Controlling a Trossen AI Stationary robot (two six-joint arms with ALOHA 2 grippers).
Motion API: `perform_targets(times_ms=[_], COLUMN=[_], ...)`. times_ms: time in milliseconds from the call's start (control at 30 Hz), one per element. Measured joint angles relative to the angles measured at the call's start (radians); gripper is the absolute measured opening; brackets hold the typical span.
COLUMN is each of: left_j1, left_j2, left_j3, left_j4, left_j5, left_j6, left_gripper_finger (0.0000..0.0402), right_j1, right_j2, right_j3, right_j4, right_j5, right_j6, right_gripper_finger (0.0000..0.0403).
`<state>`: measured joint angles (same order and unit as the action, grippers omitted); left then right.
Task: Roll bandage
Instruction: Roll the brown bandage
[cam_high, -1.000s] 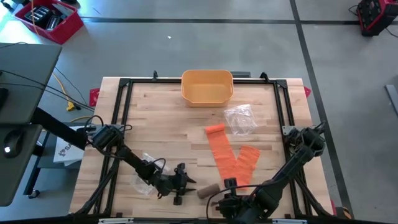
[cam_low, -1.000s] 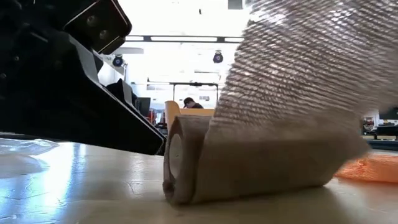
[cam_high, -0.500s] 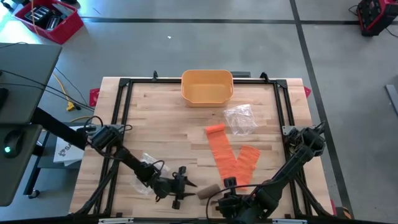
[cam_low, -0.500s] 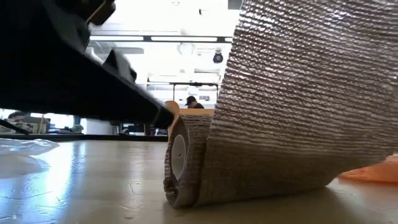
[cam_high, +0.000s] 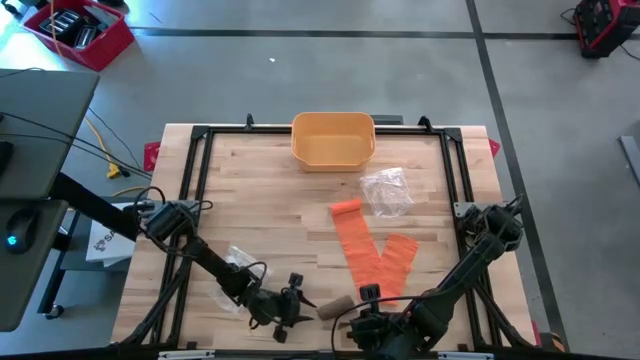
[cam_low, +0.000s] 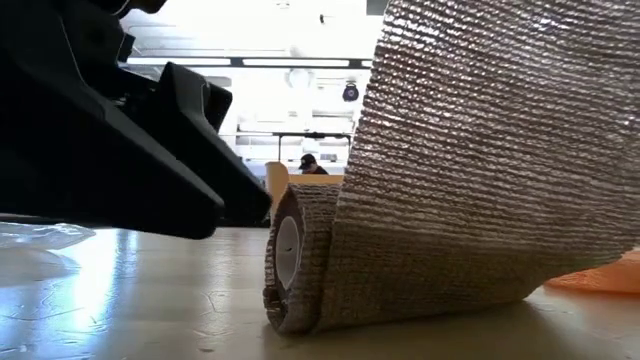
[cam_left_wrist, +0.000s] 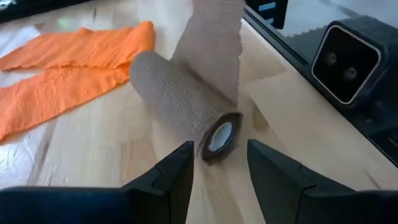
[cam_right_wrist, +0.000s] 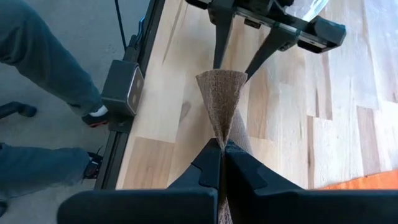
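The tan bandage roll lies on its side on the wooden table, close to the table's near edge and about midway along it. Its open cardboard core faces the left gripper, as the left wrist view shows. A loose tail of the same tan bandage rises off the roll and runs up to the right gripper, whose two fingers are pressed tightly together on the cloth, so the strip fans out from a pinched point. In the low view the lifted cloth hangs like a wide curtain over the roll.

The left gripper sits low over the table just beside the roll's open end, with its fingers parted and one on each side of that end. They seem to be just short of the roll rather than touching it, though the angle makes that hard to settle. It has hold of nothing.

Farther up the table, an orange bandage lies unrolled in a V shape. A clear plastic wrapper rests just beyond it, and an orange bin stands at the far edge. Another crumpled clear wrapper lies under the left arm.

In the right wrist view a person's legs stand beside the table.
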<state>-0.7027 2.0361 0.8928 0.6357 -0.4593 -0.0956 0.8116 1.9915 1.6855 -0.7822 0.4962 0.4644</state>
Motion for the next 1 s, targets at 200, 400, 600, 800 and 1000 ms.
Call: perform_targets(times_ms=[200,400,600,800,1000], left_j1=[0.004,0.004,0.005,0.005,0.01], left_j2=[0.0,0.0,0.0,0.0,0.0], left_j3=[0.0,0.0,0.0,0.0,0.0], left_j4=[0.026,0.022,0.019,0.005,0.005], left_j5=[-0.013,-0.056,-0.022,-0.026,-0.029], left_j6=[-0.005,0.0,-0.005,0.027,0.035], left_gripper_finger=[0.0143,0.0143,0.0143,0.0143,0.0149], right_j1=[0.0,0.0,0.0,0.0,0.0], right_j2=[0.0,0.0,0.0,0.0,0.0], right_j3=[0.0,0.0,0.0,0.0,0.0], right_j4=[0.0,0.001,0.001,0.008,0.026], right_j5=[0.019,0.018,0.018,0.018,0.018], right_j6=[-0.001,-0.001,-0.001,-0.002,-0.02], right_gripper_finger=[0.0,0.0,0.0,0.0,0.0])
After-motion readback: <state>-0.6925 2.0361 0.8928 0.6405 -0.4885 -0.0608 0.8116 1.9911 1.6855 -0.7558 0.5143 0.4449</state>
